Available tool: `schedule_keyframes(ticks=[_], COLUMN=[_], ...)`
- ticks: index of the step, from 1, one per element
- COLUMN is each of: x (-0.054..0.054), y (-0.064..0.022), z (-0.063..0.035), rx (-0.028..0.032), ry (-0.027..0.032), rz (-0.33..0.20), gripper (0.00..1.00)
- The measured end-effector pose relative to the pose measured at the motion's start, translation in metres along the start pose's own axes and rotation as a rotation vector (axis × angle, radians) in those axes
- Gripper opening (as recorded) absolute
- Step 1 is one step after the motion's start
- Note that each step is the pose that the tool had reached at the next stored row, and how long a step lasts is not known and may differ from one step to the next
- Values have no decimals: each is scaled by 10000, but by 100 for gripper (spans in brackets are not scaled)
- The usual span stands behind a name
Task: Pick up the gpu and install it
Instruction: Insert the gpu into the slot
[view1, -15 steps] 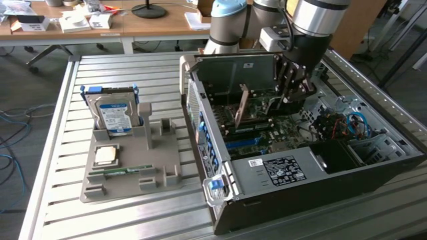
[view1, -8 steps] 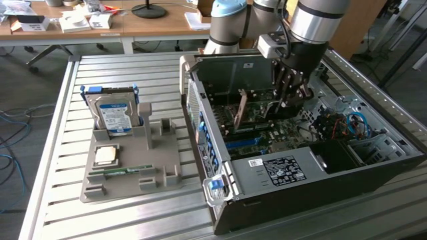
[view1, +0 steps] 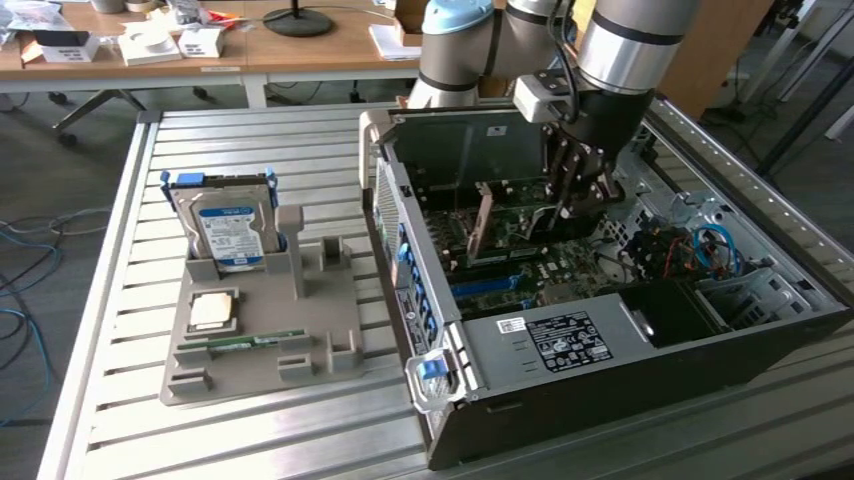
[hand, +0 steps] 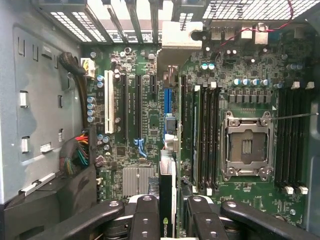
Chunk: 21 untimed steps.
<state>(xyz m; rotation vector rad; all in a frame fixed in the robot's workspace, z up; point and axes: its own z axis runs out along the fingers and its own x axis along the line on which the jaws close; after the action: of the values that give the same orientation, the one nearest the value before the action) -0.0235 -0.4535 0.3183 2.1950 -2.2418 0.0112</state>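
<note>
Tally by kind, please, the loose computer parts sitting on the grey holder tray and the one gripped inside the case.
Blue-labelled silver hard drive: 1
Square pale processor chip: 1
Narrow green memory stick: 1
Thin flat black gpu card, held by the gripper: 1
Total: 4

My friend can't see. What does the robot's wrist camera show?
The gripper holds a thin black graphics card on edge between its fingers, inside an open computer. Beyond it lies the green motherboard with long slots and an empty square processor socket.
</note>
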Motion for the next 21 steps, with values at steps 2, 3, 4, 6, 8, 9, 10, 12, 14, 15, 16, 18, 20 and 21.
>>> schedule_keyframes(ticks=[2,3,4,6,8,9,10,12,14,15,16,18,20,21], x=[0,-1,-1,-2,-3,-3,-4,-4,-4,-4,-4,-4,-4,-4], y=[0,8,19,51,83,98,112,140,163,165,165,165,165,165], z=[1,1,2,7,11,13,15,19,21,22,22,22,23,32], rx=[1,1,0,1,1,0,0,1,0,1,0,0,1,2], ry=[-2,-1,-2,-2,-1,-1,-1,-1,-1,0,-1,0,-1,-5], rz=[0,4,3,1,0,1,1,2,2,2,2,1,1,1], gripper=[26,26,26,26,26,26,26,26,26,26,26,26,26,26])
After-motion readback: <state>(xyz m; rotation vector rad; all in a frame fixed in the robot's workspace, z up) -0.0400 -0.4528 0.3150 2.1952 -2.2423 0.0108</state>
